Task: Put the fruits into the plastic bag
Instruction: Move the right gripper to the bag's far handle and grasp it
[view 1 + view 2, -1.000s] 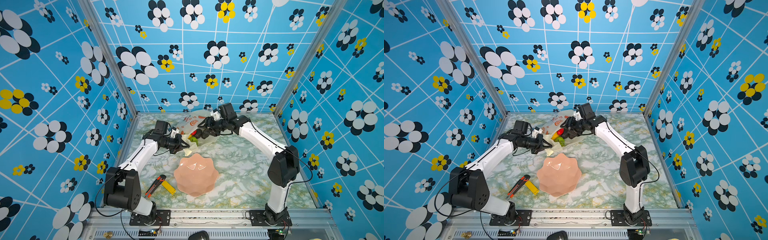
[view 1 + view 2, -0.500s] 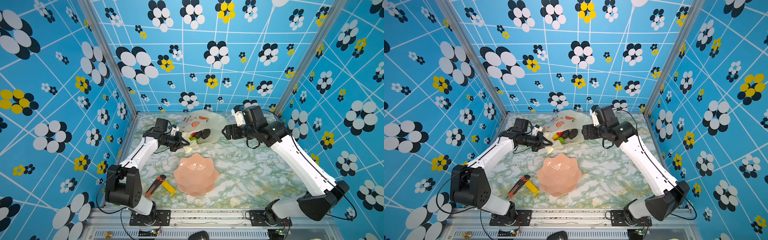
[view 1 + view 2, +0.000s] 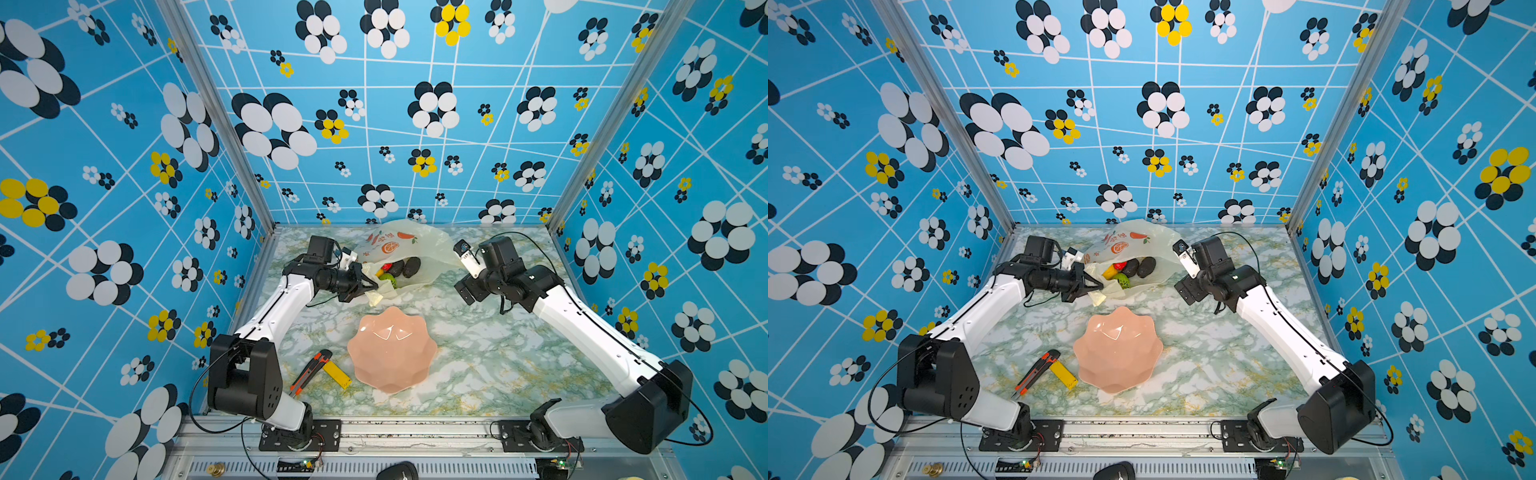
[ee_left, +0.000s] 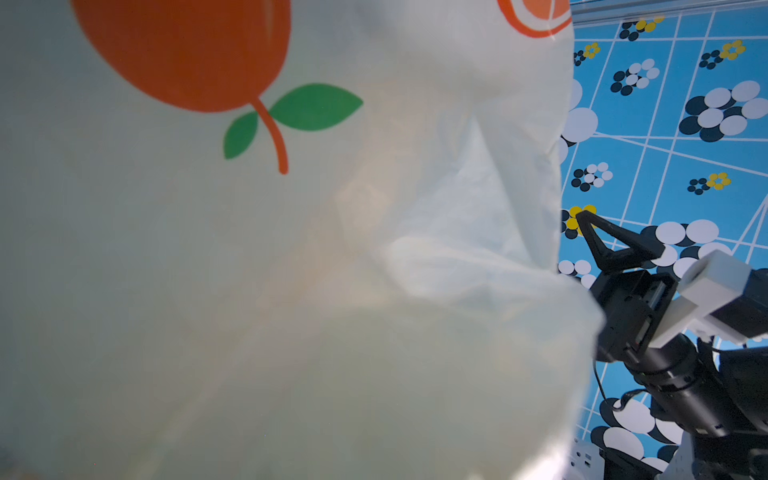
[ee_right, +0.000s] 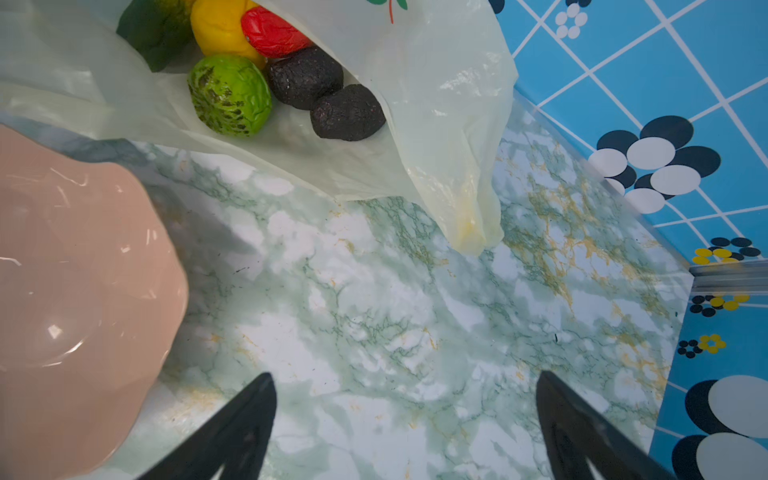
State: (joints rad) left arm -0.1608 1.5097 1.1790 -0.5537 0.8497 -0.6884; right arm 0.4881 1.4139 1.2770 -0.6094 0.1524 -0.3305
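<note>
In both top views the plastic bag (image 3: 419, 249) is seen lying at the far middle of the bench (image 3: 478, 365). Its left rim is pinched by the left pincer (image 3: 371, 286), which is pressed together. The fruits (image 3: 397, 268) are gathered inside the bag's mouth, among them a green round one (image 5: 228, 99) and two black ovals (image 5: 305, 77). The right pincer (image 5: 405, 376) is held spread wide and empty above the bench, right of the bag. A pink bowl (image 3: 390, 349) is set on the near side of the bag.

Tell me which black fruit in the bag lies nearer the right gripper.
The black oval lying outermost; the other black one sits against the red piece.
</note>
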